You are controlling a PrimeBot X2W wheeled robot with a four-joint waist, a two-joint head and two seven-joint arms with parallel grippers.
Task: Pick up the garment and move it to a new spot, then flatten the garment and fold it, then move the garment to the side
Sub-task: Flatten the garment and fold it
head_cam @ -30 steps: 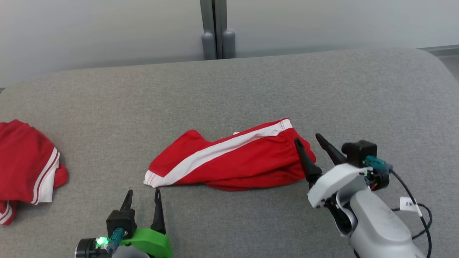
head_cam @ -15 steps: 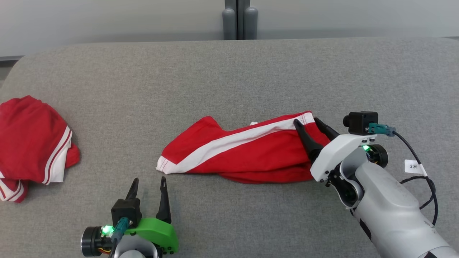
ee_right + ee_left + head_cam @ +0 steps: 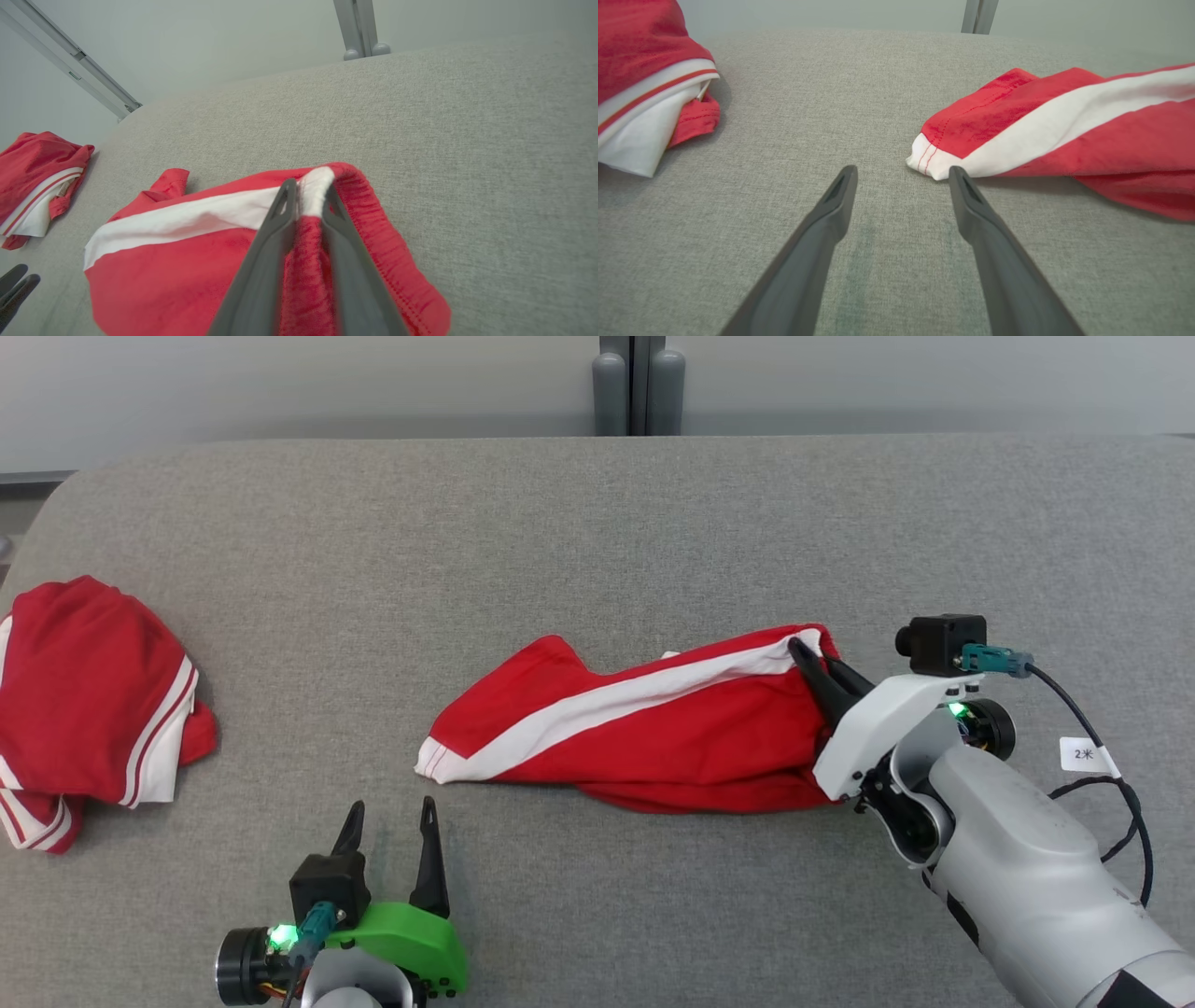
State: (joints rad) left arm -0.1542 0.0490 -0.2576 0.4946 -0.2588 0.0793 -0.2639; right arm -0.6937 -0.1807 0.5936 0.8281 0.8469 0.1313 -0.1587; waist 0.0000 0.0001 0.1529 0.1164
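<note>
Closed within the last second, the right end effector (image 3: 810,653) was seen pinched on the waistband (image 3: 373,210) of the red garment (image 3: 653,728), where fingers spread astride that edge had been seen before. The garment was laid at the middle of the grey desk (image 3: 597,541), stretched from a hem at 8 o'clock to the gripped corner at 2 o'clock, with a white stripe (image 3: 607,705) along it. The left end effector (image 3: 391,805) was held wide and empty at 7 o'clock, just short of the hem. A second red garment (image 3: 84,700) was heaped at 9 o'clock, well apart. The cloth was judged light, limp and prone to sag and drag from a single pinch; the thicker elastic band was judged the soundest hold, with the hem corner a fit second hold for the left side.
</note>
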